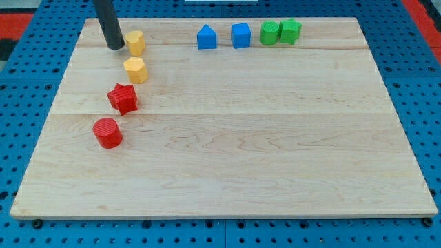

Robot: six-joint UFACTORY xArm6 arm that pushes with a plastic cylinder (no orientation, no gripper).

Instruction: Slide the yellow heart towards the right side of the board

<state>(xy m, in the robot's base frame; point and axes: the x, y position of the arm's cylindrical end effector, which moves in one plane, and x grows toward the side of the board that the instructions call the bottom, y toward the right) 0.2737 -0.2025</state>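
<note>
Board: a pale wooden board (227, 151) of joined planks, lying on a blue perforated table (14, 103).
My tip: the lower end of the straight dark rod, my tip (116, 47), sits near the board's top-left corner, just at 9 o'clock of the upper yellow block, touching it or nearly so; I cannot tell which.
Hand state: there is no gripper and there are no jaws on this arm, so nothing is apart, together or clamped; the rod only pushes.
Task's thing: two small yellow plastic blocks stand close together at the view's upper left, the upper yellow block (136, 43) and, at 6 o'clock of it, the lower yellow block (136, 70). Their shapes are too small to tell apart surely; I judge the upper one, beside the tip, to be the yellow heart.
Progress: the heart lies far over on the left side of the board, so the slide looks barely begun, if at all.
Left to do: nearly the whole travel toward 3 o'clock.
Way ahead: the blue house-shaped block (206, 38), the blue cube (240, 35) and two green blocks, the left green block (269, 32) and the right green block (291, 31), stand in a row at 3 o'clock of the heart, so a straight push would likely meet them.
Other blocks: the red star block (123, 98) and the red cylinder (107, 133) lie at about 6 o'clock, clear of that path.
</note>
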